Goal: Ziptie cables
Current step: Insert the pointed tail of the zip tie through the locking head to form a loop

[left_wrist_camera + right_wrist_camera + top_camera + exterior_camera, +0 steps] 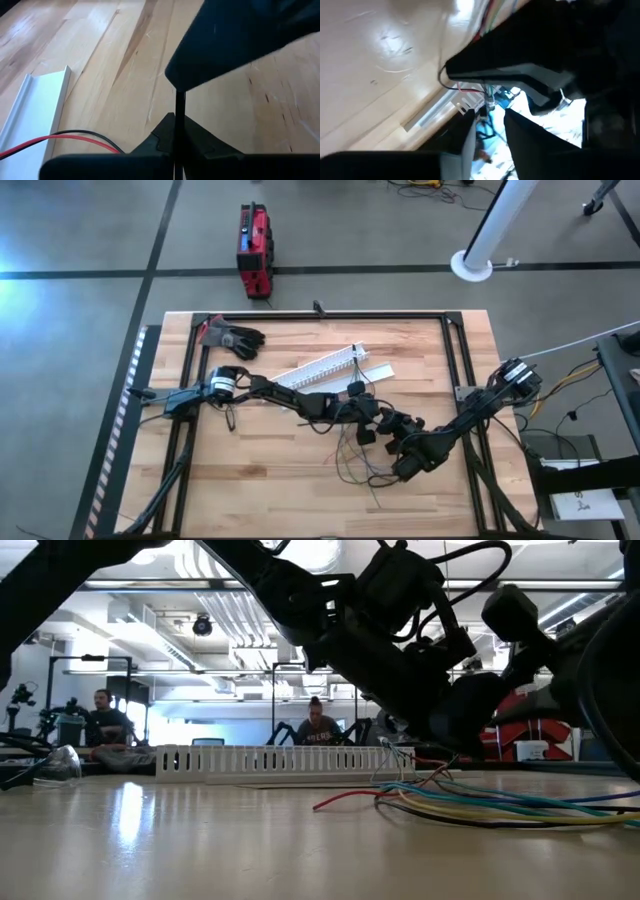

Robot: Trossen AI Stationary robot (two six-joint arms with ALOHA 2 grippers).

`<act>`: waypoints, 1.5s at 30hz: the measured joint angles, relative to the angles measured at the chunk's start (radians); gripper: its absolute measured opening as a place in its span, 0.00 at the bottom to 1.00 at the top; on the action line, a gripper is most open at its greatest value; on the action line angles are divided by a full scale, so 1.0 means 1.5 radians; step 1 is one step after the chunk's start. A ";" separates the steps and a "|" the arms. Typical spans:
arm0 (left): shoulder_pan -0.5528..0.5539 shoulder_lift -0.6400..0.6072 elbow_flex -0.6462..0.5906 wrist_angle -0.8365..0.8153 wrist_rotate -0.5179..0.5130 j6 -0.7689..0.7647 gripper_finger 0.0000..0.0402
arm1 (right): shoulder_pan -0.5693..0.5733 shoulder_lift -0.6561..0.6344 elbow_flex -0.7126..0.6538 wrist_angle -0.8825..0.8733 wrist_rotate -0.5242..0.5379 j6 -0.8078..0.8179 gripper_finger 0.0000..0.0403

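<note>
Cables (362, 460) lie in a loose bunch on the wooden worktop (290, 490), toward five o'clock from its centre in the high view, thin green, reddish and dark strands fanning out toward six o'clock. In the low view the same strands trail across the wood in red, green, yellow and blue lines.

Both arms meet over this bunch. The left hand (372, 420) reaches in from nine o'clock and sits just above the strands' upper end; in its wrist view its fingers are pressed together on a thin dark strip (180, 107) that stands upright between them, and what that strip is cannot be told. The right hand (398, 442) comes in from three o'clock, just beside the left one; its wrist view shows the two fingers (465, 137) slightly apart, with a tuft of wire ends in the gap, and whether they touch the wires cannot be told.

A white slotted channel (318, 368) lies diagonally at twelve o'clock from the hands, its flat white lid (375, 373) just beside it. A black glove (232, 337) rests near the worktop's ten o'clock corner. A red box (254, 250) stands on the floor beyond the twelve o'clock edge. Two people (316, 725) sit in the room behind.
</note>
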 joint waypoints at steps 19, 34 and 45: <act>-0.008 -0.001 0.000 0.027 0.000 0.012 0.00 | -0.013 -0.440 -0.084 0.024 -0.212 0.488 0.34; -0.009 -0.030 0.000 0.032 0.000 0.053 0.00 | -0.051 -0.562 -0.364 0.471 -0.300 0.646 0.24; -0.010 -0.032 0.000 0.033 0.001 0.058 0.00 | -0.071 -0.536 -0.508 0.817 -0.294 0.553 0.21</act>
